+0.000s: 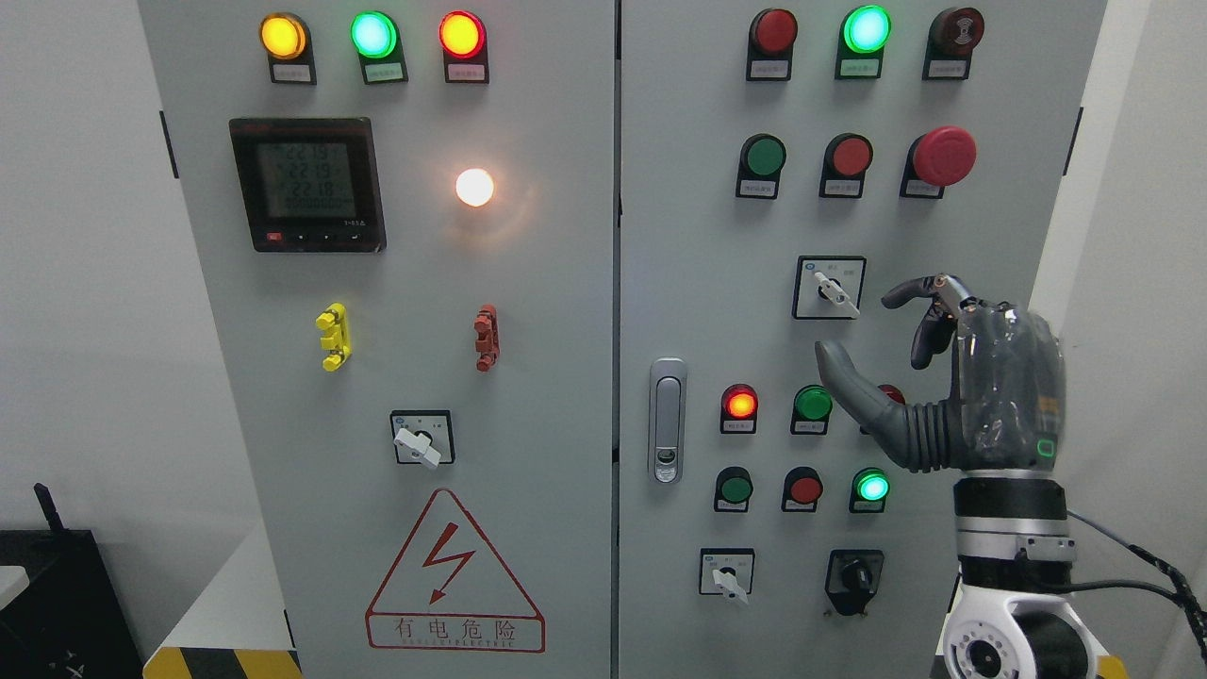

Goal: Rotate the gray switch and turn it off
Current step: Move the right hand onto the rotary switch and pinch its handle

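Note:
The gray rotary switch (831, 289) sits in a black-framed square plate on the right cabinet door, its white lever pointing down and to the right. My right hand (863, 325) is raised just right of and slightly below it, apart from the lever. Its fingers (913, 291) are loosely curled toward the switch, the thumb (847, 375) sticks out to the left, and the hand holds nothing. The thumb partly covers a red button in the row below. My left arm does not show.
Similar gray switches sit on the left door (421, 438) and low on the right door (728, 573), beside a black knob (854, 575). A red emergency button (943, 156), lit indicator lamps and a door handle (668, 420) surround the hand's area.

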`<state>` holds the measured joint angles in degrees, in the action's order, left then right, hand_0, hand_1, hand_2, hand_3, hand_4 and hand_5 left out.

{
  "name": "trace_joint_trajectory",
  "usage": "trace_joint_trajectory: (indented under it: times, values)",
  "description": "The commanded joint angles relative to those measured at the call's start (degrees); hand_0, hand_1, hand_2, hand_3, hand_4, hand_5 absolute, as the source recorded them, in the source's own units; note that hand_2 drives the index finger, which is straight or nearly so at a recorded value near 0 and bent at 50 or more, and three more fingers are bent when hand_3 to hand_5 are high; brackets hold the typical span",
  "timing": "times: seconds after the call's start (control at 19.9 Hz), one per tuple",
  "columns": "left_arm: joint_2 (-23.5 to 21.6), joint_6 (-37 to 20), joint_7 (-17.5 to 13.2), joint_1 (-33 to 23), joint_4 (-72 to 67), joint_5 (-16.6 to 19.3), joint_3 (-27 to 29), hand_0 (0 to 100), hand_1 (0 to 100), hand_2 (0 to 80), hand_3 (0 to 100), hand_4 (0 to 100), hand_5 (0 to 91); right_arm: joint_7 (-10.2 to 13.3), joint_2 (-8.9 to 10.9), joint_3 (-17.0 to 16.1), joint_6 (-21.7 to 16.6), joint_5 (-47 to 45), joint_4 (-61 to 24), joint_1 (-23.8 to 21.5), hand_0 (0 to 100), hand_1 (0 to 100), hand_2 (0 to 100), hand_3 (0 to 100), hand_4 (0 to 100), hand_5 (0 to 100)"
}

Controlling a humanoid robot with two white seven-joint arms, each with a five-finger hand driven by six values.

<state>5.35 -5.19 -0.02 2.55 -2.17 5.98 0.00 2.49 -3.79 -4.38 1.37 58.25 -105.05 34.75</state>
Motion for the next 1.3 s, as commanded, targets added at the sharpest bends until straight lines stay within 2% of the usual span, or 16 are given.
trace_joint_trajectory:
  times: [0.0, 0.35, 0.7, 1.25]
  values:
    - [0.01, 0.0, 0.02, 0.0, -0.02, 0.0, 1.85, 12, 39, 0.0, 0, 0, 0.0, 0.23, -0.61, 0.16, 0.56, 0.55, 1.86, 0.76, 8, 34, 53, 95, 88, 99]
    - [0.01, 0.0, 0.02, 0.0, 0.06, 0.0, 1.85, 12, 39, 0.0, 0, 0, 0.0, 0.67, -0.61, 0.25, 0.65, 0.72, 4.06, 2.87, 7, 34, 53, 95, 88, 99]
    - [0.01, 0.0, 0.02, 0.0, -0.02, 0.0, 1.85, 12, 39, 0.0, 0, 0, 0.0, 0.67, -0.61, 0.25, 0.65, 0.72, 5.03, 3.49, 0, 33, 53, 95, 88, 99]
    - [0.01, 0.0, 0.02, 0.0, 0.06, 0.0, 1.85, 12, 39, 0.0, 0, 0, 0.0, 0.58, -0.61, 0.43, 1.62, 2.04, 5.91, 4.72, 0, 35, 56, 95, 89, 99]
